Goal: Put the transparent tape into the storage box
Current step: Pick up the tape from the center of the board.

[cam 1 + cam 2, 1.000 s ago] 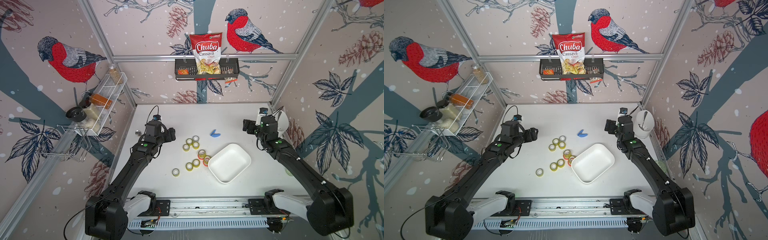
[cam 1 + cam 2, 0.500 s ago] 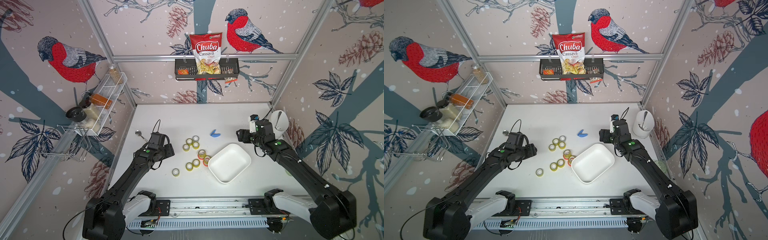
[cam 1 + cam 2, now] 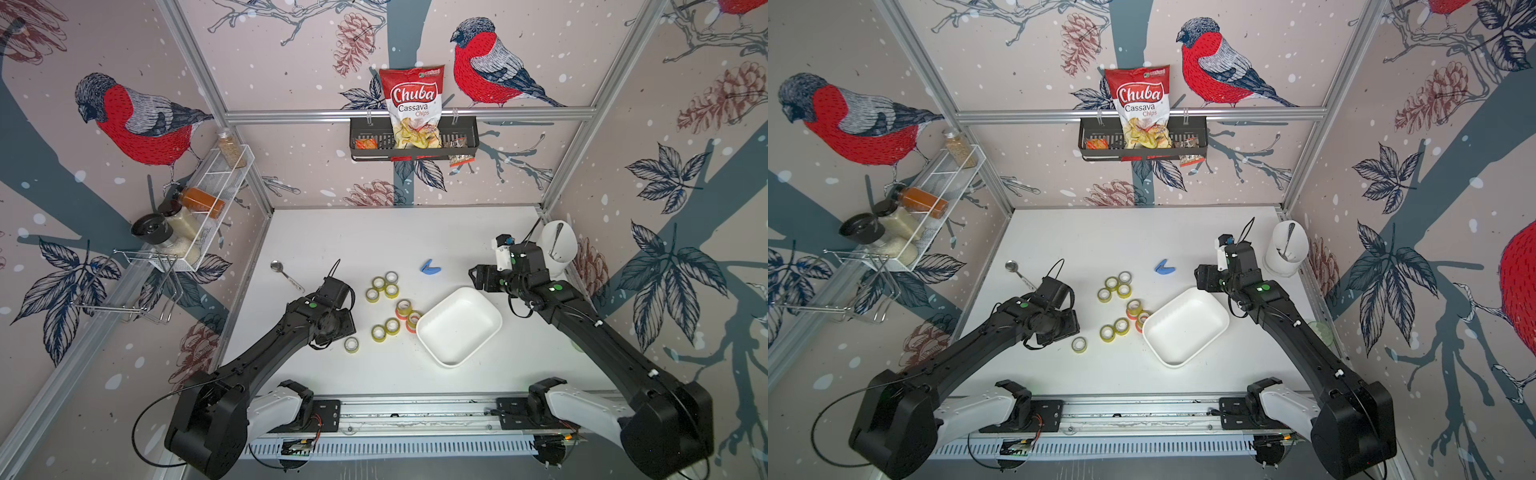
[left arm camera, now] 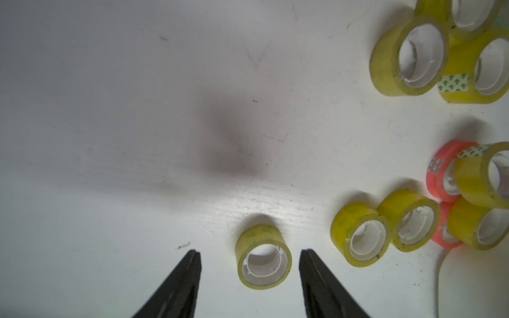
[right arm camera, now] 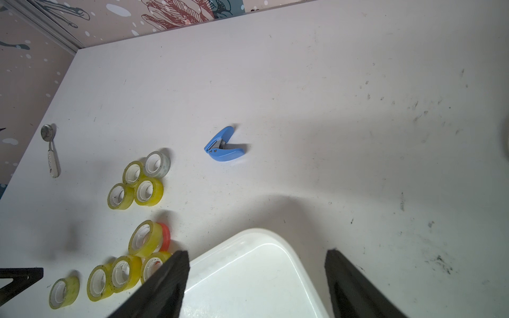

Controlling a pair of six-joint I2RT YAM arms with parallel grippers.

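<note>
The jaws of the left gripper (image 4: 249, 252) stand apart, with a single yellowish clear tape roll (image 4: 263, 257) just ahead of and below them. Neither finger touches it. The roll lies flat on the white table (image 4: 110, 110), core hole upward. In both top views it sits just beside the left gripper, apart from the other rolls (image 3: 386, 326). Those lie in loose groups between it and the tray (image 3: 459, 326).

The jaws of the right gripper (image 5: 256, 254) are wide apart and grip nothing. They hang over one corner of the tray. Every roll is on the table outside the tray, the nearest just beside its rim.

A blue staple remover (image 3: 430, 268) lies beyond the tray. A spoon (image 3: 286, 276) lies towards the left wall, and a white cup (image 3: 559, 247) stands by the right wall.
</note>
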